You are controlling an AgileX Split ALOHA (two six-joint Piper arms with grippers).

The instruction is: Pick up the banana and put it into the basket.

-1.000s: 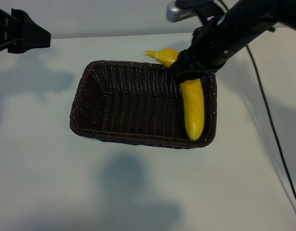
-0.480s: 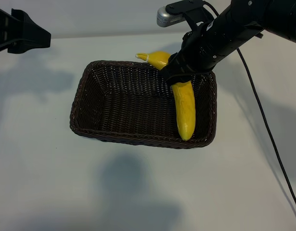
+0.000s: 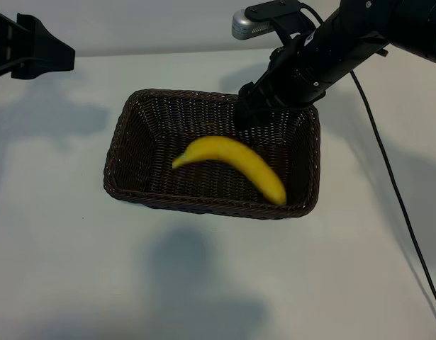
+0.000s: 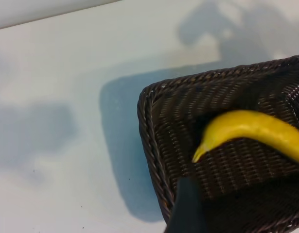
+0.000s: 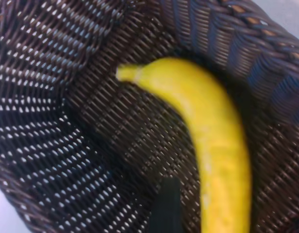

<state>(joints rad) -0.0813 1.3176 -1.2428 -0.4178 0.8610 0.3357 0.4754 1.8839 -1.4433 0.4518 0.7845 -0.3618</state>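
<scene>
Inside the basket, banana lying free, long axis running across from pale stem tip near the middle toward the right front corner, right gripper above the far rim, fingers spread, holding nothing, left gripper parked far left, spread.

Banana inside basket — toward right end; right pincer above far rim.
</scene>
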